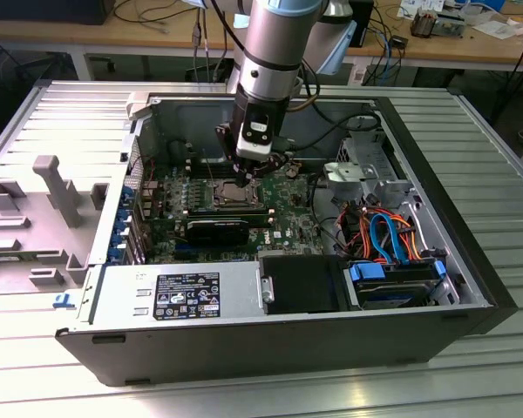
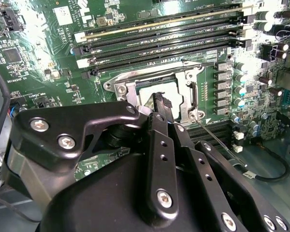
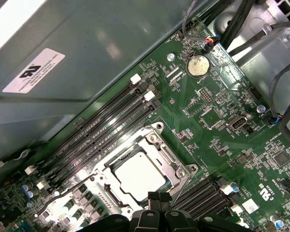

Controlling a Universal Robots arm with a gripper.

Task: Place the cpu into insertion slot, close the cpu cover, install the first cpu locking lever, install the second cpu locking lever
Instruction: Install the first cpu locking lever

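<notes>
One cpu (image 3: 137,175) just below jaws

The surface (image 1: 471,131) is a silvery metal top with long ribs running across it, seen in the exterior view. A dark computer case (image 1: 244,348) lies on its side in the middle of it, open side up. On the exterior view's left, just beside the case, a flat pale grey plastic panel (image 1: 44,218) with raised blocks lies on the ribs. A small blue clip (image 1: 63,301) rests near that panel's corner, close to the case.
</notes>
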